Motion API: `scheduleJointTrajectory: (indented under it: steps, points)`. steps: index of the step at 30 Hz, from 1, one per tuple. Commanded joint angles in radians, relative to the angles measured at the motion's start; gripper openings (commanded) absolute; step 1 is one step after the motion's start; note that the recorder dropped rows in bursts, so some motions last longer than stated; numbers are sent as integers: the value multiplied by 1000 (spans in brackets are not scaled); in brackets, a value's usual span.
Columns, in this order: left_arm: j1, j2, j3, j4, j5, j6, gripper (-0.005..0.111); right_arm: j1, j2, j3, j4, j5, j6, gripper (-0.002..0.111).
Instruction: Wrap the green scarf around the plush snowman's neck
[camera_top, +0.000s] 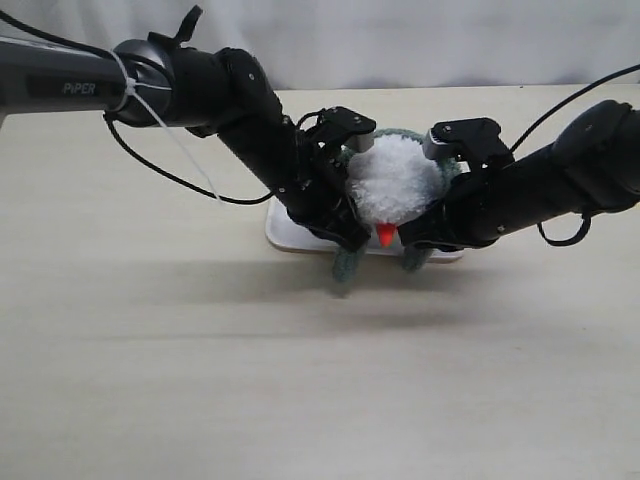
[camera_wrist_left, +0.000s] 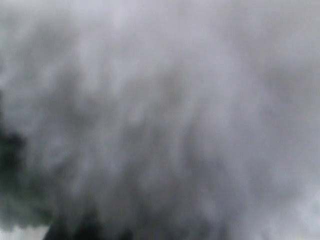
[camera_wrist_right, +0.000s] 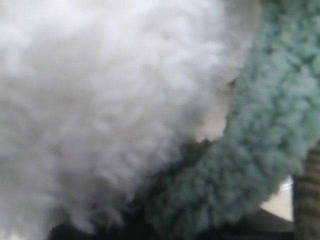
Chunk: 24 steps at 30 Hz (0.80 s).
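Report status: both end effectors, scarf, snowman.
Left end effector shut, close against fluffy white plush snowman. Right end effector beside it, state unclear. Fuzzy grey-green knit scarf curves behind snowman, two ends showing in front.

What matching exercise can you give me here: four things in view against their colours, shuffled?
Things:
1. plush snowman
2. snowman's nose
3. fuzzy scarf
4. table

Colours:
A. pale beige
B. grey-green
C. white
D. orange

Pairs: 1-C; 2-D; 3-B; 4-A
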Motion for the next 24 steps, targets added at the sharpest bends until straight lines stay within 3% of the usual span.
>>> scheduleJointTrajectory:
  steps: [1,7,16,19,21,24]
  points:
    - [-4,1,-1,-62,-232,-8,0,0,-11,3,191,-97,-172,4]
    - [-4,1,-7,-156,-403,-4,0,0,-11,-51,349,-119,-310,4]
    - [-13,1,-11,-163,-259,57,0,0,70,-109,358,98,-327,4]
    - [-22,1,-11,-168,-237,64,0,0,115,-109,425,159,-428,4]
    - [-22,1,-11,-152,-227,84,1,0,118,-111,435,161,-440,16]
    - [-22,1,-11,-130,-204,84,11,0,112,-111,435,150,-438,31]
